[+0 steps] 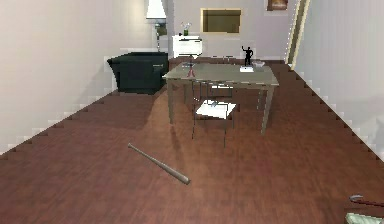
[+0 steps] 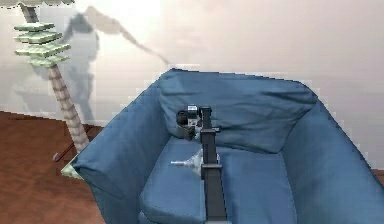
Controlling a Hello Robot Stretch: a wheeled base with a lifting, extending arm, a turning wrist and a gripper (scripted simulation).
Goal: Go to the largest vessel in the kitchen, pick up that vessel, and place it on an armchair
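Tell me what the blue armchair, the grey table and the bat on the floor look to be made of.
Blue armchair: cloth upholstery, matte, judging by its soft creases and padded, rounded edges. Grey table: smooth top with a faint sheen on thin legs, perhaps metal or painted wood; the look leaves it open. Bat: smooth, dull grey-brown, likely wood, possibly metal.

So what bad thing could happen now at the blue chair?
1. A small grey thing is close beside the arm, at the blue armchair seat. Pulling the arm back might knock it off. I cannot tell whether the hand holds anything.
2. A bat lies on the floor ahead. If the robot drives forward, its wheels might bump it.
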